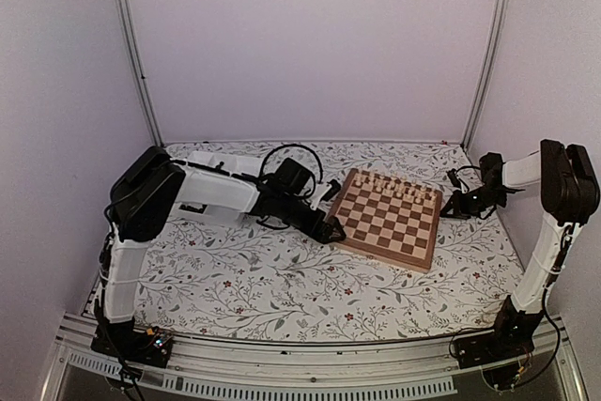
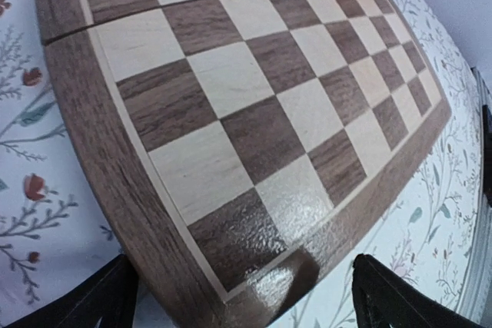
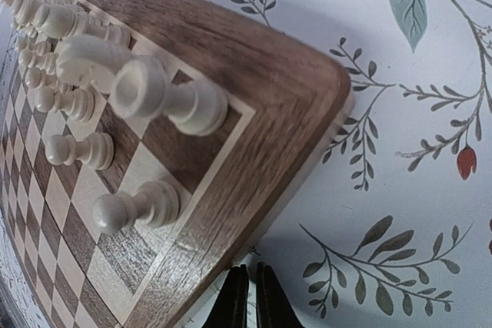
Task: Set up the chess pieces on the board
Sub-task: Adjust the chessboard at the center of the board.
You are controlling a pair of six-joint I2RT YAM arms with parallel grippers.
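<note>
The board (image 1: 390,213) lies right of the table's middle on the flowered cloth. Pale chess figures (image 1: 394,187) fill its two far rows. No dark chess pieces show in any view. My left gripper (image 1: 331,230) is open and low at the board's left corner. In the left wrist view that corner (image 2: 254,282) lies between the two black fingers (image 2: 100,301), with nothing held. My right gripper (image 1: 457,206) is shut and empty just off the board's far right corner. Its wrist view shows the closed gripper (image 3: 247,274) over the cloth beside the board's border (image 3: 254,97) and pale figures (image 3: 165,97).
A white tray-like shape (image 1: 221,161) shows at the back left, partly behind my left arm. A black cable loop (image 1: 291,152) rises beside it. Metal posts (image 1: 131,44) and walls close in the back, and a rail (image 1: 282,363) runs along the near edge.
</note>
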